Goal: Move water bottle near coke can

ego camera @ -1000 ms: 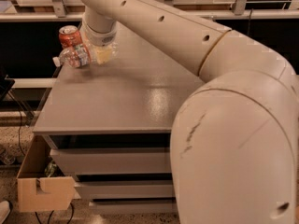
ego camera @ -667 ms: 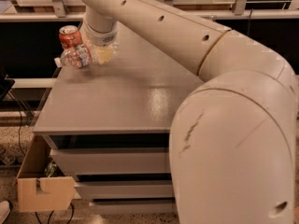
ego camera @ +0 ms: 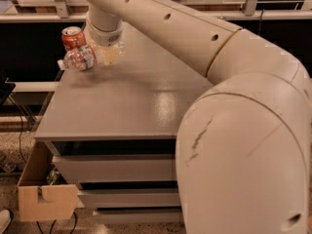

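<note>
The water bottle (ego camera: 79, 58) is clear crinkly plastic with a white cap pointing left. It lies on its side at the far left corner of the grey table (ego camera: 131, 106). The coke can (ego camera: 73, 37) stands upright just behind it, orange-red with a silver top, almost touching the bottle. My gripper (ego camera: 108, 54) hangs from the big cream arm, right at the bottle's right end. Its tips are hidden behind the wrist and the bottle.
The cream arm (ego camera: 204, 67) fills the right and front of the view. The table has drawers (ego camera: 112, 169) under its top. An open cardboard box (ego camera: 44, 194) stands on the floor at the lower left. A railing and dark shelving run behind the table.
</note>
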Controlling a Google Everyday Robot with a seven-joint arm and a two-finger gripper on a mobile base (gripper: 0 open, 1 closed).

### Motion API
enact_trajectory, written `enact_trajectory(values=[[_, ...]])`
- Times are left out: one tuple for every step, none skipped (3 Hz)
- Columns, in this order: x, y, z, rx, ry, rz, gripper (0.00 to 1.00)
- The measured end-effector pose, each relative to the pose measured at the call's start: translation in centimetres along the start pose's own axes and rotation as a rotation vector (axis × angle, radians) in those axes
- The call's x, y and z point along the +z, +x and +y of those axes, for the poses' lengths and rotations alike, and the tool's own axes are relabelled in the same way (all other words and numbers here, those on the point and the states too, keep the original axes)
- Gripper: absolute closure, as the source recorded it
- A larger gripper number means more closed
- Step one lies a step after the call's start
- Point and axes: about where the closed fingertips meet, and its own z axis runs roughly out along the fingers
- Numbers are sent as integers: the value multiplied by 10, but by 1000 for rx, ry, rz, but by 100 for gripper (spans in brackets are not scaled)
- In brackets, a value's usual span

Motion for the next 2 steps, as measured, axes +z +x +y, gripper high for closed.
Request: enact_trajectory(values=[[-2,0,0,-7,-2,1,35],[-2,0,1,-14,-5,-2,12]])
